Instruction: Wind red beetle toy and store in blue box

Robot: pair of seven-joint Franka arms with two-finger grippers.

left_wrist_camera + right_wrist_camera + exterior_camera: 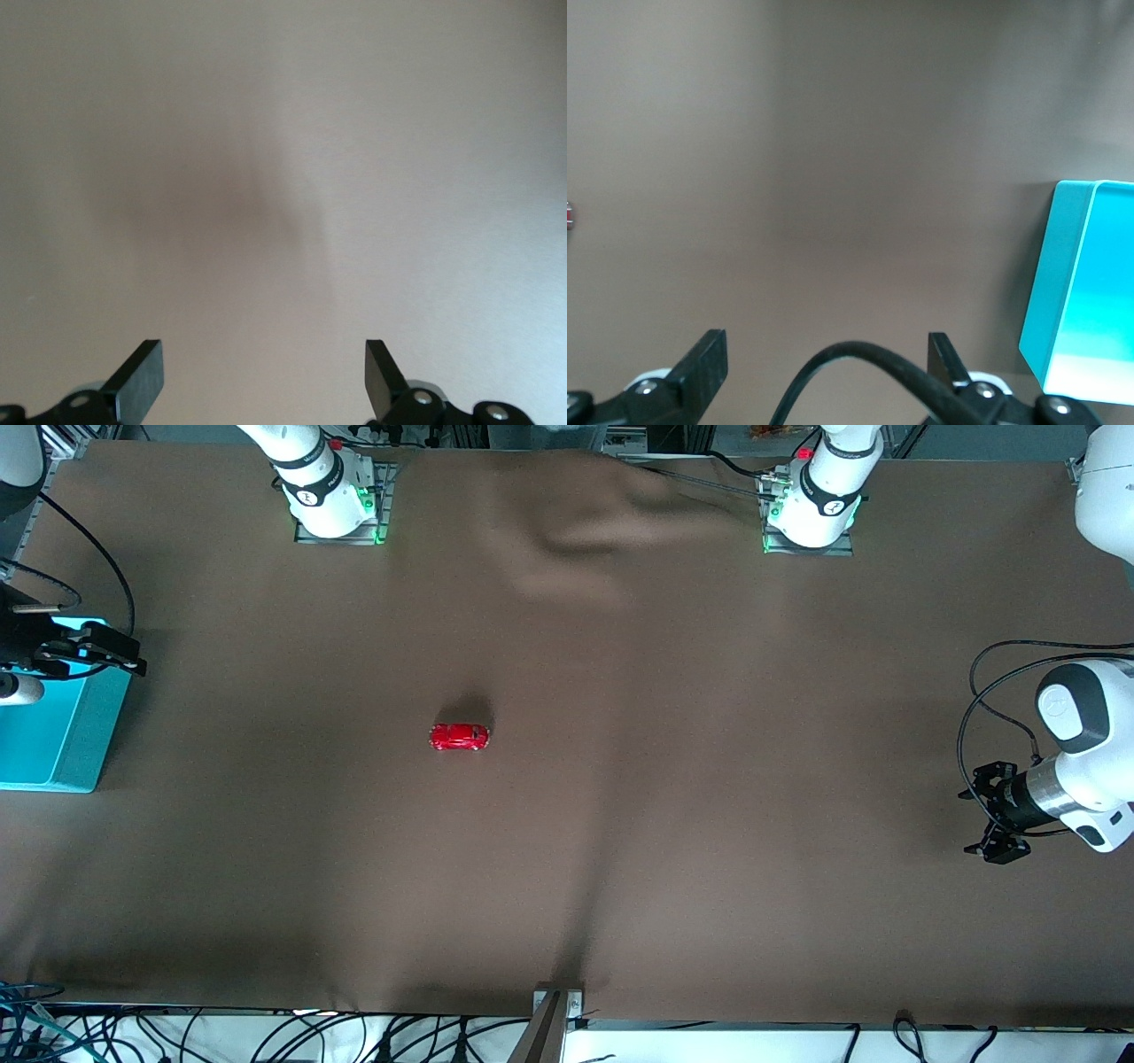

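Both grippers, left (pixel 988 812) and right (pixel 106 653), are held unclenched and empty, well apart from the small glossy red beetle toy (pixel 459 736), the right high over the cloth beside the turquoise open-topped blue box (pixel 53 731)

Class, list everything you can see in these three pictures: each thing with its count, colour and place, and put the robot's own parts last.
red beetle toy: one, glossy red, on the cloth about mid-table, toward the right arm's end.
blue box: one, turquoise, open-topped, at the right arm's end of the table, partly out of the front view.
brown cloth: one, brown, covering the table.
right gripper: one, black, open, high over the cloth beside the blue box.
left gripper: one, black, open, over the cloth at the left arm's end, moving.
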